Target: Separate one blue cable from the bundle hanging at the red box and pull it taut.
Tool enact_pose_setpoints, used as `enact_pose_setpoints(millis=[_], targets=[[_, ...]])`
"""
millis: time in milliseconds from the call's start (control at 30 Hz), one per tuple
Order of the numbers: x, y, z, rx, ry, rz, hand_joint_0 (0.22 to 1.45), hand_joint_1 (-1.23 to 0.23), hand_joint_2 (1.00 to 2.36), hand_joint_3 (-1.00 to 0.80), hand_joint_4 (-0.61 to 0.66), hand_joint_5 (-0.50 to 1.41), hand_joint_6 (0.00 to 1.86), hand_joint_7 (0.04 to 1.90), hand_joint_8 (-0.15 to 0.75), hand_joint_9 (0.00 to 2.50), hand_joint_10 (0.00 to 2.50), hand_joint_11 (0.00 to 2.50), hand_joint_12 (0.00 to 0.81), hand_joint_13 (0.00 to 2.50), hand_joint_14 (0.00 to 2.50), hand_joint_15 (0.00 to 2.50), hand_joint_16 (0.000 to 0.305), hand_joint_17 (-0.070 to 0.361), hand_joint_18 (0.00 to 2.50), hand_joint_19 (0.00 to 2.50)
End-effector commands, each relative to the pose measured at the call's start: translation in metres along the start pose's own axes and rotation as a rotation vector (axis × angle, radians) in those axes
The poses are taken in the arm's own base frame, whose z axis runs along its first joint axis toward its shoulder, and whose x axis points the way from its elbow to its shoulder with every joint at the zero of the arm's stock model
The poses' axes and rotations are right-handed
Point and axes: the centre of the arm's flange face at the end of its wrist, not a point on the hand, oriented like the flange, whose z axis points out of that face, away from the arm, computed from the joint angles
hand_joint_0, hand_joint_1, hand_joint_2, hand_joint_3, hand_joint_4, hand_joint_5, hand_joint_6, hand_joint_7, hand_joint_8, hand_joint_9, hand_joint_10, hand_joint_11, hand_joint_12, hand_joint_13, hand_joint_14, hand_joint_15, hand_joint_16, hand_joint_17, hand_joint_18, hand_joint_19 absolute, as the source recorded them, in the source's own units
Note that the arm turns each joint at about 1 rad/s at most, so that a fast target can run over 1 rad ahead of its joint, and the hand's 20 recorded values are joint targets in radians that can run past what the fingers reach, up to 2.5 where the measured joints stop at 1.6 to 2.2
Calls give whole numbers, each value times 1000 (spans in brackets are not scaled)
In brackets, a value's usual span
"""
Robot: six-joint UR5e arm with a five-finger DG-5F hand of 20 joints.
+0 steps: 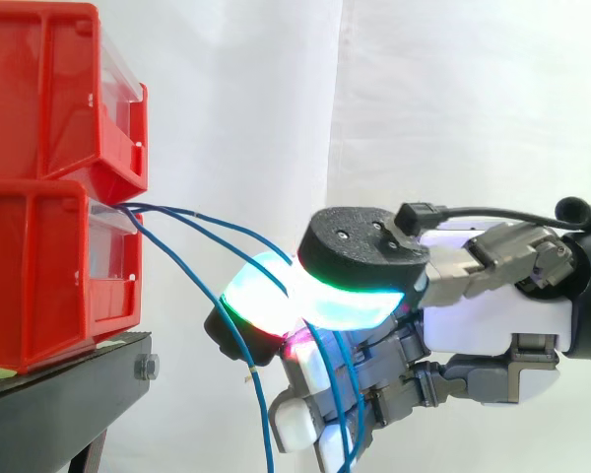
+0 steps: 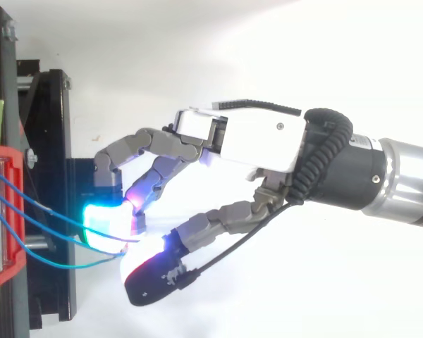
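Blue thin cables (image 1: 177, 212) run from the lower red plastic bin (image 1: 39, 276) into the robot hand (image 2: 247, 137), pinched between its glowing pads (image 1: 355, 304). How many it grips is hard to tell. Loose lengths drop below the side view's edge.

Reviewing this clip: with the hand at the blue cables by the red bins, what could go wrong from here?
1. At least two blue cables seem to run between the hand's pads, so pulling may tension several, not one.
2. Other strands drape across the lower fingers and could snag.
3. A hard pull might shift the lower red bin.
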Motion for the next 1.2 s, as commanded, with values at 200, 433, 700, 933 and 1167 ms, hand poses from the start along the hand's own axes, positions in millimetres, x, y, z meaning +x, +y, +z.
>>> enact_pose_setpoints(millis=[200,433,700,933,1167], targets=[[0,0,0,0,0,1,529,-916,1000,-500,128,-161,820,1123,323,943,25,819,384,797,20,552,46,105,789,576],[0,0,0,0,0,1,605,-486,1000,-500,139,-133,756,1151,328,1038,24,810,380,859,20,557,45,102,840,659],[0,0,0,0,0,2,619,-694,1011,-345,136,-153,786,1194,338,1031,24,823,392,870,22,575,46,104,851,659],[0,0,0,0,0,2,603,-732,1023,-148,107,-170,849,1196,339,1028,23,841,389,873,21,573,46,104,859,658],[0,0,0,0,0,1,611,-724,1025,-42,51,-160,874,1223,355,1083,24,901,393,897,20,585,47,106,875,618]])
